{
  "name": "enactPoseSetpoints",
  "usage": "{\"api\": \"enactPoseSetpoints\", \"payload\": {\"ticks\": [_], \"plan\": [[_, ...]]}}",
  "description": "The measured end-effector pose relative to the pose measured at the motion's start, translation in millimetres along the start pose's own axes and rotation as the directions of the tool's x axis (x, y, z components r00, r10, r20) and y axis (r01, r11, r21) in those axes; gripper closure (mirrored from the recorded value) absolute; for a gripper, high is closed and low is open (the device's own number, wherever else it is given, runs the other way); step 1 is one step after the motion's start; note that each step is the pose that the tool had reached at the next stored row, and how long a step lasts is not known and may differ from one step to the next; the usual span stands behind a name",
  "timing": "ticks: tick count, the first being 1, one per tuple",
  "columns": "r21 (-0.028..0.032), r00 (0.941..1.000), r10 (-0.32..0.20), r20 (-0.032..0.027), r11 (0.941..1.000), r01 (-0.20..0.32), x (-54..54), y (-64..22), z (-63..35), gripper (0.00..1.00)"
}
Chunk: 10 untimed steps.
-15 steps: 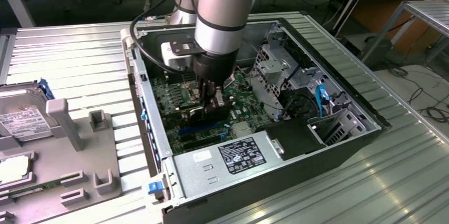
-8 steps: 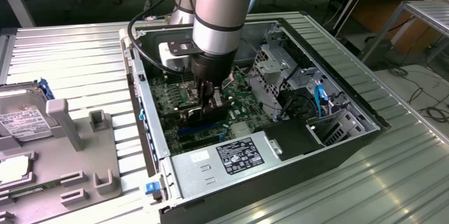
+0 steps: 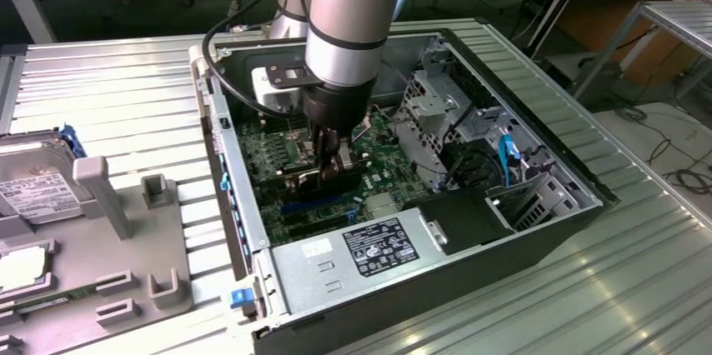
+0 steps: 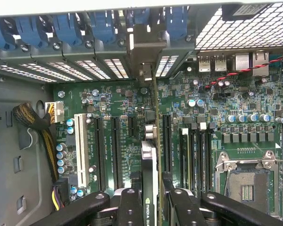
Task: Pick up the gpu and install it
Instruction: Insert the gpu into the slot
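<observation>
A ribbed metal bench (image 3: 133,97) fills the exterior view. An open computer case (image 3: 534,247) lies at centre. A grey holder tray (image 3: 145,255) sits at lower left.

One open computer case (image 3: 534,230), one motherboard (image 4: 132,108), one gpu (image 4: 150,160), one robot arm (image 3: 350,22), one hard drive (image 3: 33,188).

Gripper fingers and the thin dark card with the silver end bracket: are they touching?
Touching. The wrist view shows the gripper with black fingers pressed against both faces of the thin dark card, held edge-on above the green motherboard.
</observation>
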<state>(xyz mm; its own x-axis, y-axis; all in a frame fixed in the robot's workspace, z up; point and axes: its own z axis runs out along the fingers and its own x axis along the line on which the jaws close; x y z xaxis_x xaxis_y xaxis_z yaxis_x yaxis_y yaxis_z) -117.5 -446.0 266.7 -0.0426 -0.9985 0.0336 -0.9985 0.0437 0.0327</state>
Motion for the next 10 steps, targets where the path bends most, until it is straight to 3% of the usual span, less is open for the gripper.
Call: {"api": "enactPoseSetpoints", "payload": {"ticks": [10], "plan": [[-0.0009, 1.0000, 0.000, 0.0005, 1.0000, 0.000, -0.3, 0.0, 0.0, 0.73]]}}
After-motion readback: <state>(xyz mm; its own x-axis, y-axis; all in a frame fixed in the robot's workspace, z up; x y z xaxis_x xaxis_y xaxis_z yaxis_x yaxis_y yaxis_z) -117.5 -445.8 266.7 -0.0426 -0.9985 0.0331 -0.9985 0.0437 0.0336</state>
